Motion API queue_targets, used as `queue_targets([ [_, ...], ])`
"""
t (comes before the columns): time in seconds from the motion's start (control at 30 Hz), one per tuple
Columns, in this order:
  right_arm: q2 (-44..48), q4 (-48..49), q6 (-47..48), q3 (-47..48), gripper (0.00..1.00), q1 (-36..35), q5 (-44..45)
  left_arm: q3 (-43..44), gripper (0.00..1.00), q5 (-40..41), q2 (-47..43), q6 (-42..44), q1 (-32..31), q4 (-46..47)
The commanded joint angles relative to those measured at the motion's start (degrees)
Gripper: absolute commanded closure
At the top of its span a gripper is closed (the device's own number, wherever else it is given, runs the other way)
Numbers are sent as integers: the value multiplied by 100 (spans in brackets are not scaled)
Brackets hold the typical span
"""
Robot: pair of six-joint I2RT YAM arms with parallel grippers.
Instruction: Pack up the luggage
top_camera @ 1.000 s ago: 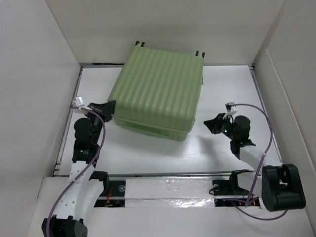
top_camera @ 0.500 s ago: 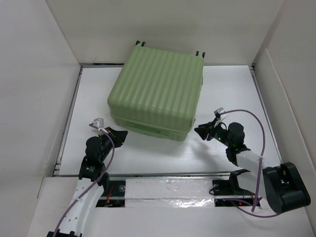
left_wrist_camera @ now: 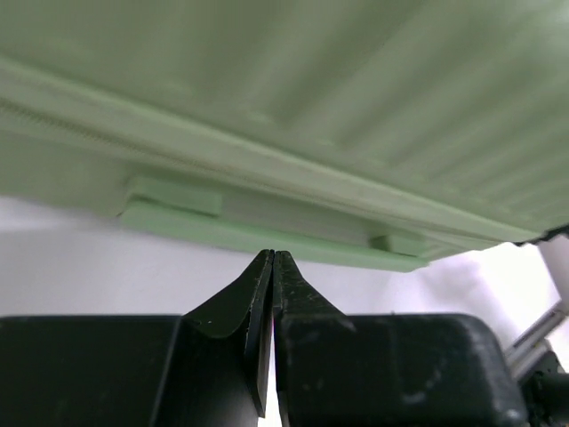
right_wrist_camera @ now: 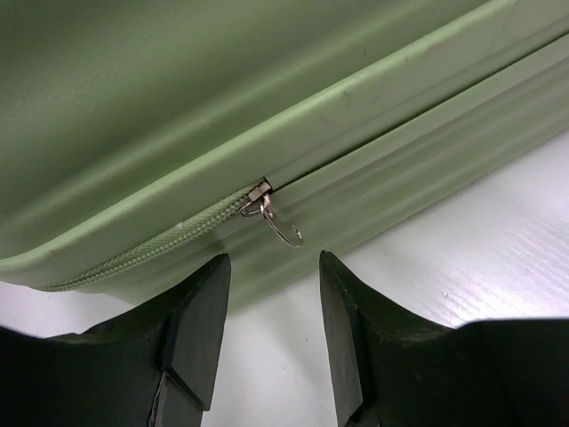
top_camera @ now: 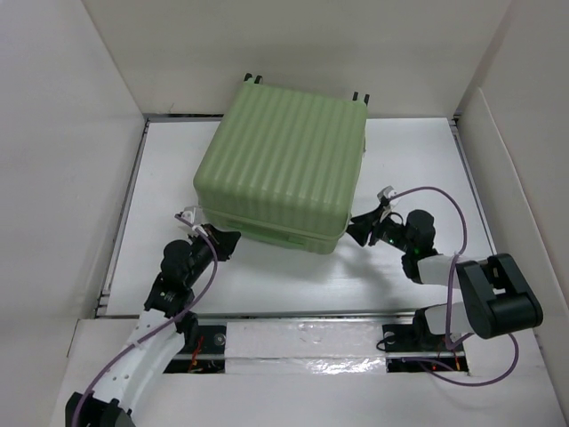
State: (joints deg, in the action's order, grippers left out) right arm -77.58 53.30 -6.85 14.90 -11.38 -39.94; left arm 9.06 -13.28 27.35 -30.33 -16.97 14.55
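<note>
Both arms have closed in on the luggage [top_camera: 283, 165] since the earlier frame. The left gripper [top_camera: 229, 240] has swung from beside its left flank round to its near-left corner. The right gripper [top_camera: 356, 229] has slid in towards its near-right corner. The luggage itself has not shifted.

Left gripper [left_wrist_camera: 271, 255]: fingers pressed together, nothing between them, tips just short of the luggage's near face, below the moulded handle [left_wrist_camera: 267, 238].

Right gripper [right_wrist_camera: 272, 258]: fingers spread, holding nothing, aimed at the seam. A metal zipper pull [right_wrist_camera: 277, 221] hangs from the slider just beyond the tips. Green zipper tape [right_wrist_camera: 151, 253] runs off from it along the seam.

Surroundings: purple cables [top_camera: 444, 200] loop from each wrist on the near side of the luggage. Nothing lies between either gripper and the shell.

Surface and room: white table [top_camera: 418, 160], enclosed by plain white walls [top_camera: 53, 133] behind and to both sides of the luggage.

Luggage: closed, lying flat at the far middle of the table, ribbed shell facing up. Its small dark wheels [top_camera: 252, 79] are at the far edge against the back wall. The handle side faces the arm bases. The ribs run from the wheel end to the handle end, skewed slightly so the near end sits a little left. The outline is close to square, so no long axis stands out.
</note>
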Motion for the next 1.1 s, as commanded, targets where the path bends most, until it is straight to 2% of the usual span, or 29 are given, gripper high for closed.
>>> queue_targets([
  [0.0, 76, 821, 70, 67, 49, 144, -198, 368, 100, 141, -352, 44, -175, 445],
  [0.2, 120, 874, 17, -22, 47, 144, -145, 745, 100, -79, -1302, -123, -175, 137],
  [0.23, 120, 867, 26, -22, 46, 144, -119, 799, 100, -148, -1311, -140, -175, 458],
  [0.27, 103, 832, 35, 4, 46, 144, -93, 869, 100, -410, -1181, -314, -175, 644],
  [0.4, -46, 937, 52, 127, 46, 197, -233, 1448, 100, -527, -390, -561, -175, 1347],
  [0.43, -73, 937, 79, 145, 46, 197, -303, 1624, 100, -544, 46, -640, -175, 1445],
  [0.57, -353, 1103, 18, 207, 46, 197, -347, 2686, 100, -265, 1226, -694, -228, 1999],
  [0.6, -372, 1313, -18, 172, 46, 197, -321, 3324, 100, -150, 1463, -659, -323, 2043],
  [0.63, -398, 1349, -88, 154, 46, 197, -295, 3748, 99, -62, 2084, -615, -324, 2061],
  [0.67, -416, 1341, -88, 154, 47, 197, -303, 4300, 99, 104, 2455, -371, -324, 1800],
  [0.7, -416, 1324, -114, 154, 47, 197, -295, 5298, 98, 132, 2772, -282, -324, 1702],
  [0.73, -424, 1297, -141, 145, 47, 197, -243, 5717, 97, 132, 3315, -229, -324, 1248],
  [0.77, -416, 1254, -141, 137, 47, 197, -225, 6173, 97, 367, 3546, 120, -324, 930],
  [0.8, -424, 1210, -132, 136, 47, 197, -224, 6717, 96, 222, 3731, 193, -324, 832],
  [0.83, -424, 1209, -123, 145, 47, 197, -198, 6862, 96, 99, 4090, 176, -759, 874],
  [0.87, -424, 1183, -115, 171, 48, 197, -181, 7081, 96, 924, 4198, 733, -1207, 483],
  [0.93, -486, 1086, -80, 285, 49, 197, -268, 7600, 95, 2471, 4539, 1683, -2480, 277],
  [0.97, -530, 1112, -88, 303, 49, 197, -294, 7819, 95, 3880, 4759, 2454, -3548, 172],
  [1.0, -565, 1200, -114, 321, 49, 197, -312, 8213, 96, 4407, 4918, 2574, -3837, 32],
  [1.03, -635, 1244, -184, 312, 49, 197, -382, 8165, 97, 4578, 4868, 2532, -3953, -48],
  [1.07, -644, 1314, -202, 304, 49, 197, -435, 7869, 97, 4005, 4632, 2227, -3954, 221],
])
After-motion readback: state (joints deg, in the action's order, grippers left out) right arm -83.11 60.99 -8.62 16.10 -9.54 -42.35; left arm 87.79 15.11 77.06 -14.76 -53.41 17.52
